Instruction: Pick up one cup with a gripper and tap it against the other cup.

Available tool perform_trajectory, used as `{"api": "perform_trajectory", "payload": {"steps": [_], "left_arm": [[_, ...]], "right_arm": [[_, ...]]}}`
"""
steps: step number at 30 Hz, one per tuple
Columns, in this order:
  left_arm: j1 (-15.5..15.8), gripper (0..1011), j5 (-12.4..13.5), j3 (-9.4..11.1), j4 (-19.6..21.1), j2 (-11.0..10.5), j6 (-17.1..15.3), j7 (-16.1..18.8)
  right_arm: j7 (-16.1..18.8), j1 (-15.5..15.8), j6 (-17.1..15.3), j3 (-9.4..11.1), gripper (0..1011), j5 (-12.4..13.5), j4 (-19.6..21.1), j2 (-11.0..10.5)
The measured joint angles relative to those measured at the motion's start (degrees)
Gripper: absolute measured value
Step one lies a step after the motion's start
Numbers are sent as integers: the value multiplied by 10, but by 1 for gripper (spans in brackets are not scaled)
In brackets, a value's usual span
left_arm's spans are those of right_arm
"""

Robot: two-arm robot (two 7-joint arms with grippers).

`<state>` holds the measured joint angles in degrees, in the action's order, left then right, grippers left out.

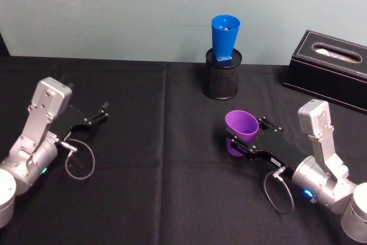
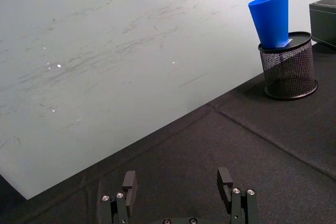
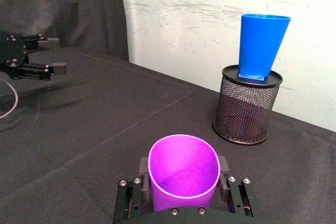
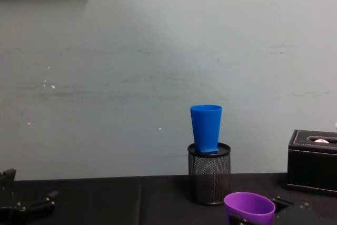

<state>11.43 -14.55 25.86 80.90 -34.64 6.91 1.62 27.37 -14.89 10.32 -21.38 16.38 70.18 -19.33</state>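
A: Where is the purple tapered plastic tumbler [image 1: 241, 125]?
B: Clenched in the right claw [image 1: 236, 142]. The left claw [image 1: 102, 113] lies released, at nine o'clock.
A: Risk?
B: The blue tapered plastic tumbler [image 1: 225, 37], at twelve o'clock, perches on a black mesh holder [image 1: 222, 78]; a hard tap may topple it.

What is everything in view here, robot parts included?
tablecloth: one, black, under everything
mesh pen holder: one, black, back centre
blue cup: one, bright blue, standing on the pen holder's top
purple cup: one, purple, front right, gripped from both sides
tissue box: one, black, back right
wall: one, pale, behind
left gripper: one, black on silver arm, front left, open, empty
right gripper: one, black on silver arm, front right, shut on the purple cup
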Motion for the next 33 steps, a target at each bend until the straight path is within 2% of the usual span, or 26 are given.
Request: {"api": "perform_trajectory", "payload": {"steps": [5,18,21,33], "left_arm": [[0,1005,0,0,0,0,0,0],[0,1005,0,0,0,0,0,0],[0,1005,0,0,0,0,0,0],[0,1005,0,0,0,0,0,0]], "right_arm": [[1,3,-11,5,733,5,19,-5],[2,15,-89,27,733,44,143,-40],[-3,12,-124,28,733,56,183,-53],[-17,-7,-171,16,733,71,221,-66]]}}
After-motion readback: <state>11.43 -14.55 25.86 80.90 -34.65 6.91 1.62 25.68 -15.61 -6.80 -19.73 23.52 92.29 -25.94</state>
